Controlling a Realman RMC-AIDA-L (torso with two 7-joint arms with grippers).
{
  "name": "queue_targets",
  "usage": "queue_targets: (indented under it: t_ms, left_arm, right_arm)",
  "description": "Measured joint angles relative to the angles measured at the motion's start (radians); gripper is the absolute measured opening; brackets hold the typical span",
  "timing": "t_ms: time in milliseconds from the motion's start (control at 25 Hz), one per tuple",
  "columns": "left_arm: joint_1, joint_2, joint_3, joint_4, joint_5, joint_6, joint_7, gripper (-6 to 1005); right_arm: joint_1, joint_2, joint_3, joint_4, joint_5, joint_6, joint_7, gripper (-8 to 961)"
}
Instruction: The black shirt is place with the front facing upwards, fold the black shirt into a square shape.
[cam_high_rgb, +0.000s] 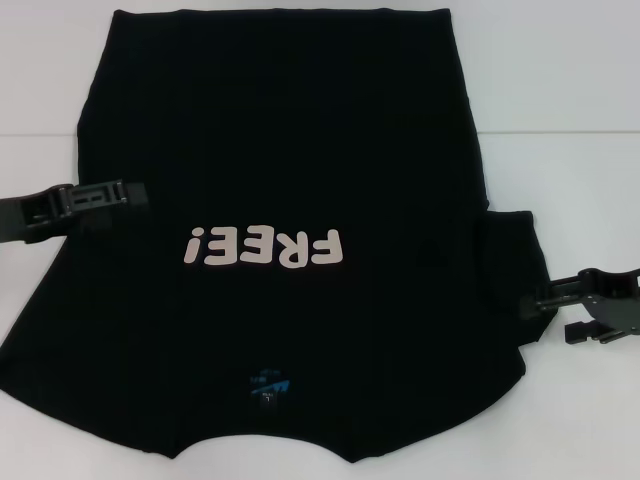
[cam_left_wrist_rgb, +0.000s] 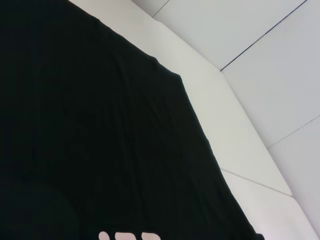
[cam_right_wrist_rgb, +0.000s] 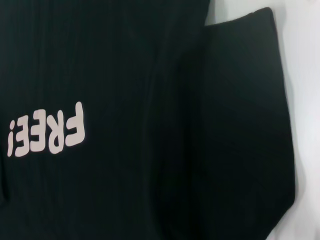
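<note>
Large black fabric T-shirt (cam_high_rgb: 290, 140) with pale "FREE!" lettering (cam_high_rgb: 263, 246) spread flat, front up, on white table (cam_high_rgb: 560, 100). Left gripper (cam_high_rgb: 135, 192) parted at shirt's left edge. Right gripper (cam_high_rgb: 545, 310) parted at right sleeve.

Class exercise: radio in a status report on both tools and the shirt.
Left tool over shirt's left edge; right tool at right sleeve. Black shirt flat, face up, unfolded. Nothing obstructing.

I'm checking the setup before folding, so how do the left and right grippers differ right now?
The left gripper reaches over the black shirt, beside the lettering; the right gripper sits lower, at the sleeve's edge. The left one's jaws look open, and the right one's look open too. Both point inward from opposite sides.
</note>
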Motion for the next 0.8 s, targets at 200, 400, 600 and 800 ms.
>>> queue_targets:
  t_ms: [200,400,600,800]
  left_arm:
    - [0.001,0.000,0.000,-0.002,0.000,-0.002,0.000,938]
    - [0.002,0.000,0.000,-0.008,0.000,-0.012,0.000,938]
    - [0.003,0.000,0.000,-0.008,0.000,-0.014,0.000,938]
    - [0.003,0.000,-0.001,-0.008,0.000,-0.017,-0.002,938]
  right_arm:
    - [0.002,0.010,-0.014,0.000,0.000,0.026,0.001,912]
    - [0.002,0.018,-0.024,0.001,0.003,0.045,0.004,912]
    - [0.009,0.025,-0.024,0.001,0.006,0.076,0.002,912]
    - [0.022,0.033,-0.017,0.002,0.008,0.099,-0.004,912]
